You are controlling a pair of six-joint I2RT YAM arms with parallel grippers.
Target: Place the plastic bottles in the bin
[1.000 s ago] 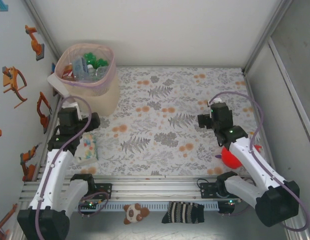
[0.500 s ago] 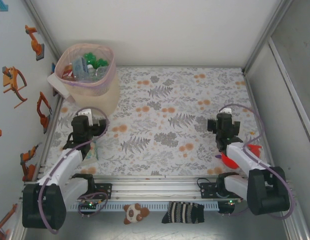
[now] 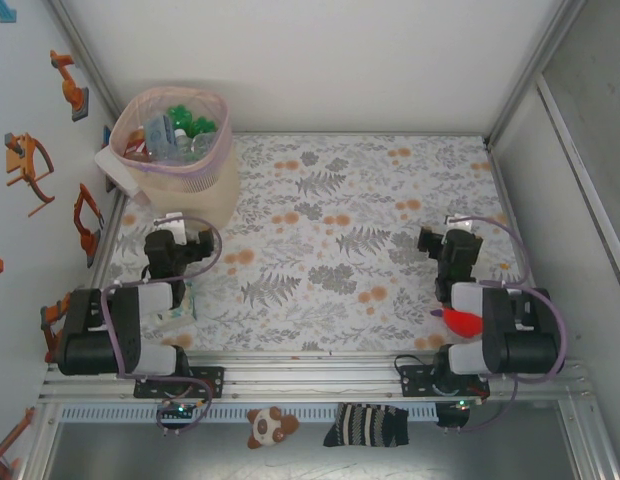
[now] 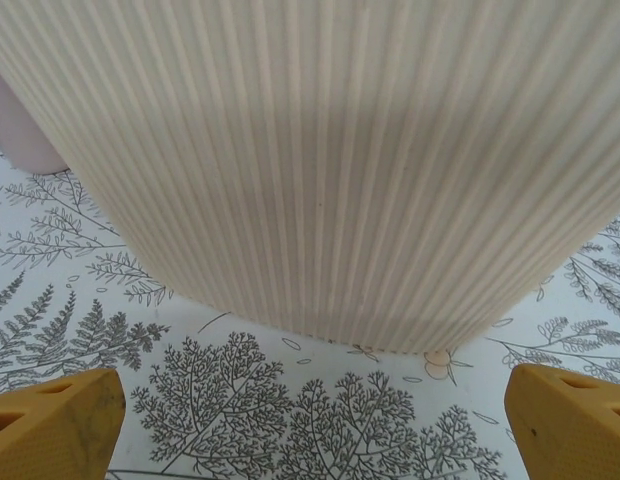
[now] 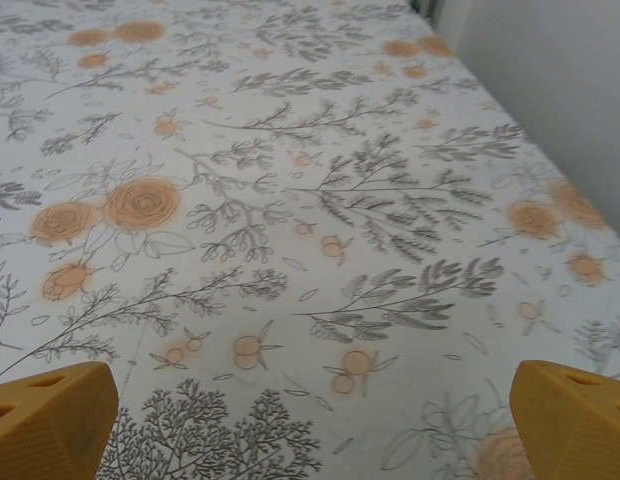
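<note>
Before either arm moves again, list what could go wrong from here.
The open left gripper sits close to the bin, facing its ribbed wall. Driving forward could shove or tip the bin and spill the bottles inside it. The right arm lies folded over the red plush toy, so swinging out might drag it along.

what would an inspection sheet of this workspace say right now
surface: floral cloth, no spill seen
job's things: plastic bottles heaped inside the bin, far left corner
clutter: red plush toy at the near right edge; dotted white box near left; bear toy and striped sock on the near ledge
end effectors: left end effector open, facing the bin wall; right end effector open over bare cloth
cables: purple cable loops on both arms
surroundings: white walls, orange stickers on the left
</note>
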